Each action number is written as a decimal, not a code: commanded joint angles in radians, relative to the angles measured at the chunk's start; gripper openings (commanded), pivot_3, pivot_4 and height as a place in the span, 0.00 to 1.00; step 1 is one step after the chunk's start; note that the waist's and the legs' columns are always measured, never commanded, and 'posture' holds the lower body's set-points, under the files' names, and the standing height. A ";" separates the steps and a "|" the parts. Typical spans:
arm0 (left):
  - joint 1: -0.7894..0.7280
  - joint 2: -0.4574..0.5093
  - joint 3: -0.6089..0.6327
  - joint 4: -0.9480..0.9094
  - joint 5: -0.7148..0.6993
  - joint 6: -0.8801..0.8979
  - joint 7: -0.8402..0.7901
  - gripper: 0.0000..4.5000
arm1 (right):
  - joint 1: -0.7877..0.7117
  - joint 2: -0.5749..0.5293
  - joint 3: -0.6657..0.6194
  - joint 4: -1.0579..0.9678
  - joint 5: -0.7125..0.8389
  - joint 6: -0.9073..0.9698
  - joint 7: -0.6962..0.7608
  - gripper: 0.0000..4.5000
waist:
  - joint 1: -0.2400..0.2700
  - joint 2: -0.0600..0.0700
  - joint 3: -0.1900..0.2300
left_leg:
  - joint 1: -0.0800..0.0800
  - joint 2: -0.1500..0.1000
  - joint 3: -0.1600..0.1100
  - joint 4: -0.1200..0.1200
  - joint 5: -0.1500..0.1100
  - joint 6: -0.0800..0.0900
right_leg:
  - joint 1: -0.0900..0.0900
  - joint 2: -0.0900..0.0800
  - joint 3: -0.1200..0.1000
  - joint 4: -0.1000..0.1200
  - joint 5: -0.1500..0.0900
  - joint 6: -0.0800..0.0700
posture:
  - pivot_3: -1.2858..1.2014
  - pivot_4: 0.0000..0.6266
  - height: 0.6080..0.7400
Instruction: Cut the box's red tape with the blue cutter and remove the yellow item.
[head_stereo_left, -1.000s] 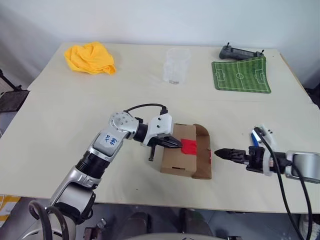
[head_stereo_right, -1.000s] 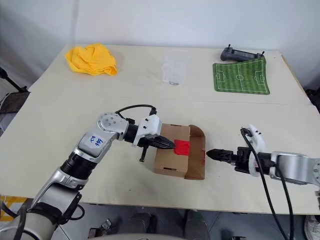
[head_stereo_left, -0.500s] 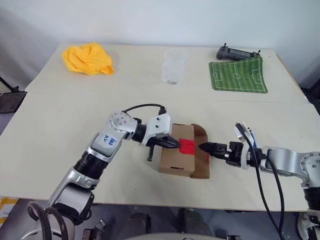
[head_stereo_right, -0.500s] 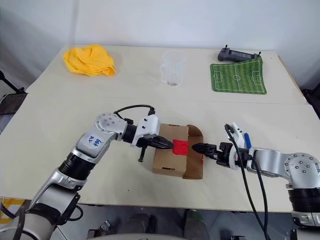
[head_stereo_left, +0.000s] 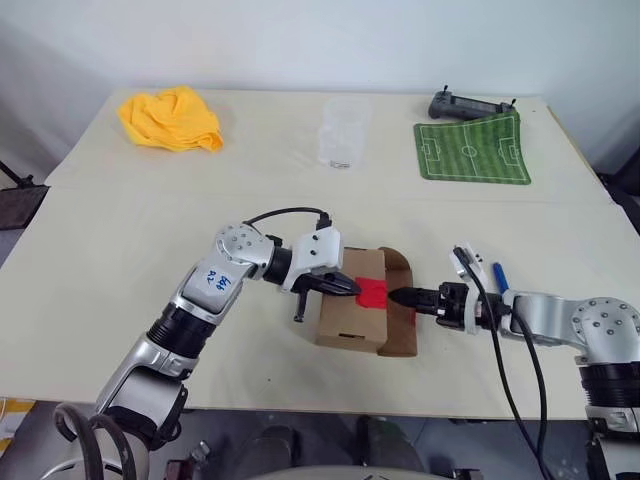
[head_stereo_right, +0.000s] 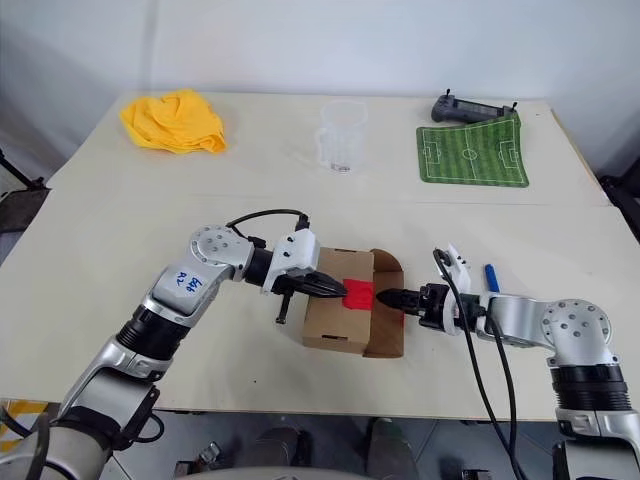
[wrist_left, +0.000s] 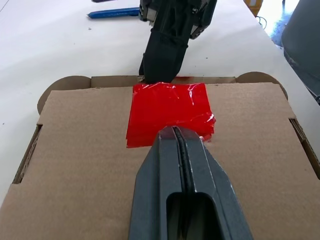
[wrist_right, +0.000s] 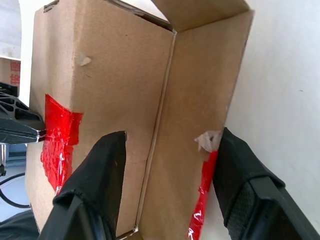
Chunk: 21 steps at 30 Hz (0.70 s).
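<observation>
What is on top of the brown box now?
On the box lies the red tape, with the shut left pincer tip resting on it. The inside is covered.

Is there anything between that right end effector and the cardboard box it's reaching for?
Nothing visible. The right end effector is already at the box, its fingers straddling the opened front flap. The blue cutter lies on the table behind it.

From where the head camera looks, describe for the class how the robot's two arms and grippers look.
Both arms are silver-grey metal with black joints. The left arm bears a white label with blue handwriting. White wrist housings carry looping black cables. The left gripper and right gripper have black tapered fingers.
</observation>
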 joint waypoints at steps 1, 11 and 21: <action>0.009 -0.010 -0.031 0.025 0.034 0.000 0.011 0.00 | 0.010 0.016 0.045 0.004 -0.034 0.074 0.022 0.49 | 0.002 0.000 0.000 | 0.000 0.000 0.000 0.000 0.000 0.000 | 0.000 0.000 0.000 0.000 0.000 0.000 | 0.52 0.24 1.00; 0.009 -0.024 -0.030 0.047 0.039 -0.021 0.020 0.00 | 0.032 -0.037 -0.014 -0.030 -0.027 0.149 0.076 0.01 | 0.019 0.001 -0.001 | -0.002 0.000 -0.001 -0.001 0.000 0.000 | -0.001 0.000 -0.001 0.000 0.000 0.000 | 0.52 0.24 1.00; 0.032 -0.063 -0.015 0.096 0.029 -0.045 0.050 0.00 | -0.063 -0.191 -0.090 -0.023 0.077 0.149 -0.027 0.01 | 0.034 0.003 0.000 | -0.002 -0.003 -0.001 -0.001 0.000 0.001 | -0.001 -0.003 -0.002 -0.002 0.000 0.000 | 0.52 0.24 1.00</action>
